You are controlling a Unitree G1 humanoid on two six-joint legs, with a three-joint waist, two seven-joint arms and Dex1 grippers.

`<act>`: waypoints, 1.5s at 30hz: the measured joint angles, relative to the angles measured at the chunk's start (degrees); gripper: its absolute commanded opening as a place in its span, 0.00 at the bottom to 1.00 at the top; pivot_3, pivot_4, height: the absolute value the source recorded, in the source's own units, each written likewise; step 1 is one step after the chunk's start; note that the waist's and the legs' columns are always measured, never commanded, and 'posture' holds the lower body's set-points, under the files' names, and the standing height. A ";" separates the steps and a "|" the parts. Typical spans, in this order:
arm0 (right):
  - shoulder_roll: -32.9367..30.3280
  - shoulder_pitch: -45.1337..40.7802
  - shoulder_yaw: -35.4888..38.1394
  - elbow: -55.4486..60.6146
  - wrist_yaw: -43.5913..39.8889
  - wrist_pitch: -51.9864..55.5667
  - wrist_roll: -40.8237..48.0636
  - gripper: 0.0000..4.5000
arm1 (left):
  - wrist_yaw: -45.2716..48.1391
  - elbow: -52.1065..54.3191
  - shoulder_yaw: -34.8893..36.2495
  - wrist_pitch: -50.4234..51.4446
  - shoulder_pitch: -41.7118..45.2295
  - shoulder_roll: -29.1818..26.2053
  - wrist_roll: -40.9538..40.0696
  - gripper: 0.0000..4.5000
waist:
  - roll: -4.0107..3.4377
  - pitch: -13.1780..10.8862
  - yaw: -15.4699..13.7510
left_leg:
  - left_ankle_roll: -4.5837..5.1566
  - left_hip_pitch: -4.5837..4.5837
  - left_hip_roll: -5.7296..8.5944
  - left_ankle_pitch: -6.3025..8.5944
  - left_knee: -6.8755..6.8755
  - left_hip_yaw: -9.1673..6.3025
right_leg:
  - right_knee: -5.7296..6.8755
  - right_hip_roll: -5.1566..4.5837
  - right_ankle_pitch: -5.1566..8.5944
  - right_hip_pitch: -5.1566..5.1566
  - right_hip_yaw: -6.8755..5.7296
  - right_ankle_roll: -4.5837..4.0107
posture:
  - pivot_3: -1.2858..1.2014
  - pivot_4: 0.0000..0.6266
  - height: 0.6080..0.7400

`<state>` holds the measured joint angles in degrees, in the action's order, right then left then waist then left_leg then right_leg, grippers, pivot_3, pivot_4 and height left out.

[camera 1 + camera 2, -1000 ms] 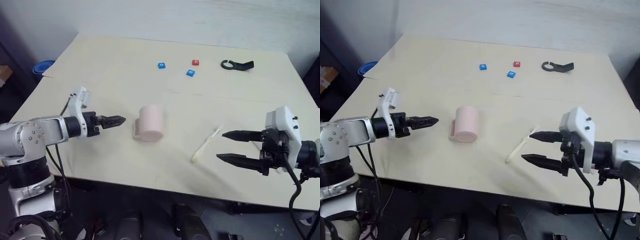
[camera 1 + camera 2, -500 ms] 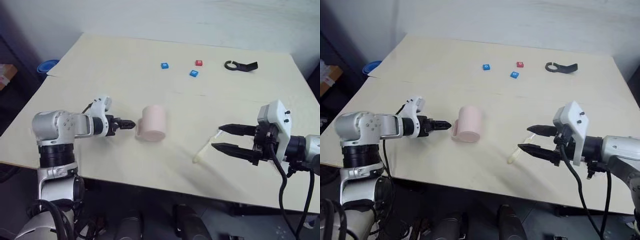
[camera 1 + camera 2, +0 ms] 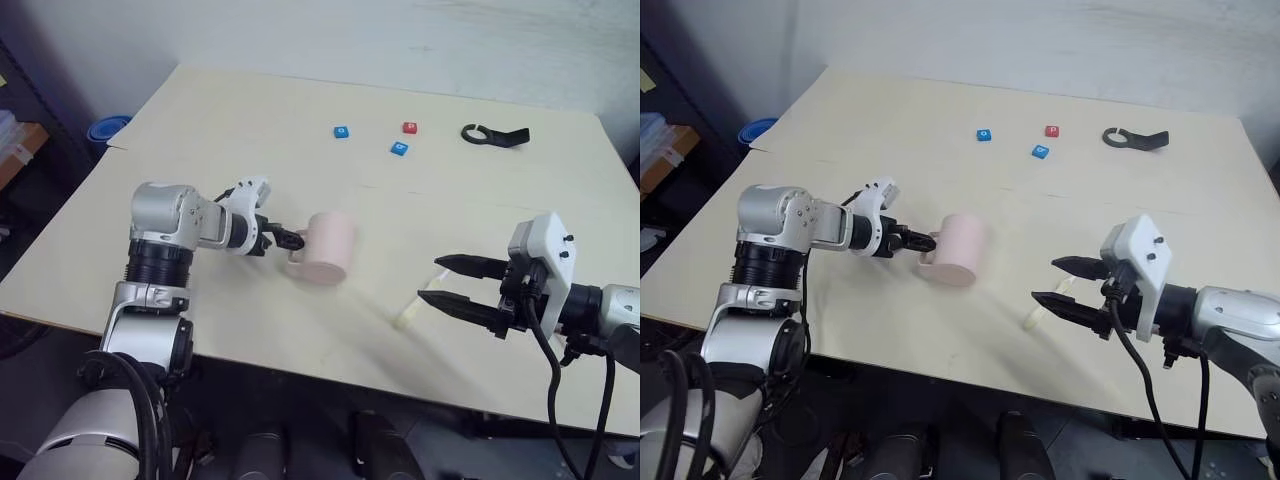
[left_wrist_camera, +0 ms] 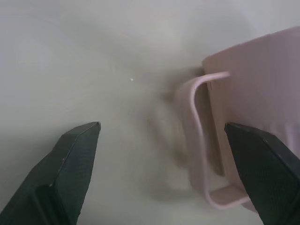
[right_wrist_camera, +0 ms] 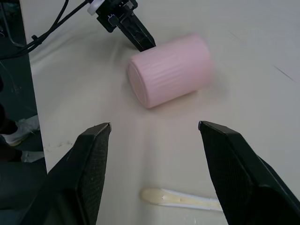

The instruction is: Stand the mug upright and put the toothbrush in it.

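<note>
The left gripper [image 3: 292,241], fingers spread wide, has closed in from the desk's left side over the last second and now reaches the small side handle of the pale pink cylindrical mug [image 3: 329,246]. In the left wrist view one finger [image 4: 70,164] stands off to one side of the handle while the other [image 4: 262,159] is in front of the mug's wall; nothing is pinched yet. The mug lies on its side near the middle of the pale wooden desk [image 3: 230,130], toward its front edge, so the uprighting grasp looks imminent. Right of the mug, well apart from it, the slim cream-yellow toothbrush [image 3: 412,310] lies flat near the front edge. Above it the right gripper [image 3: 442,282] has held its place, fingers spread and empty, apparently waiting its turn.
</note>
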<state>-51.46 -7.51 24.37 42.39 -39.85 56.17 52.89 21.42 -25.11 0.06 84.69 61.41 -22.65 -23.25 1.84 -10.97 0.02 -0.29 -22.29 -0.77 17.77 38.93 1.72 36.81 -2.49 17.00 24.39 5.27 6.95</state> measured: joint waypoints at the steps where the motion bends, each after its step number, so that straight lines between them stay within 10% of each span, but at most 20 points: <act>1: 0.00 0.12 0.00 0.01 0.45 -0.13 0.04 0.67 | 0.24 -0.70 -0.59 -0.29 0.56 0.22 0.36 0.91 | 0.00 0.00 -0.01 | 0.00 0.00 0.00 0.00 0.00 0.00 | -0.01 0.00 0.00 0.00 0.00 0.01 | 0.52 0.24 1.00; 16: -0.88 1.29 0.02 0.01 2.13 -2.34 0.84 0.67 | 1.92 -5.36 -1.13 -1.46 1.38 2.18 2.22 0.01 | 0.01 -0.01 0.07 | 0.01 -0.05 -0.01 0.00 -0.01 -0.01 | -0.03 0.01 0.00 0.02 0.00 0.02 | 0.52 0.24 1.00; 24: -1.72 1.79 0.91 -0.38 1.87 -1.95 3.56 0.99 | 0.75 -5.15 2.03 -0.49 0.61 2.24 2.81 0.00 | 0.01 -0.01 0.25 | 0.00 -0.04 -0.06 0.00 -0.01 -0.01 | -0.01 0.01 -0.01 0.04 0.00 0.02 | 0.52 0.24 1.00; 28: -2.74 1.83 0.99 -0.39 1.92 -1.54 4.84 1.00 | -1.86 -3.82 7.06 -3.08 -1.53 2.78 2.94 0.00 | 0.01 -0.01 0.41 | 0.00 -0.04 -0.10 0.00 -0.01 0.00 | 0.02 -0.05 -0.01 0.07 0.02 0.03 | 0.52 0.24 1.00; 37: -4.60 1.25 1.33 -2.93 1.71 -2.17 4.64 1.00 | 0.95 20.44 4.07 -51.21 -19.75 5.46 9.62 0.00 | 0.02 -0.01 -0.34 | -0.23 -0.12 -0.19 -0.04 -0.09 0.07 | -0.30 -0.27 -0.03 0.07 0.00 0.04 | 0.52 0.24 1.00; 45: -4.96 1.02 1.20 -4.74 1.64 -2.29 4.28 1.00 | -4.48 7.71 -6.79 -88.47 -22.29 16.08 22.40 0.00 | 0.03 -0.01 -1.34 | 0.29 -0.15 -0.04 0.16 -0.03 0.37 | -0.58 0.02 -0.17 0.03 0.29 0.30 | 0.52 0.24 1.00</act>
<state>-56.42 -6.49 25.57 37.65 -38.21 53.89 57.17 16.94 -17.40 -6.74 -3.78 39.12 -6.56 -0.85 1.87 -10.98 -1.32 0.00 -22.43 -0.81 17.93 38.90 2.09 36.23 -2.48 16.83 24.42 5.55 7.25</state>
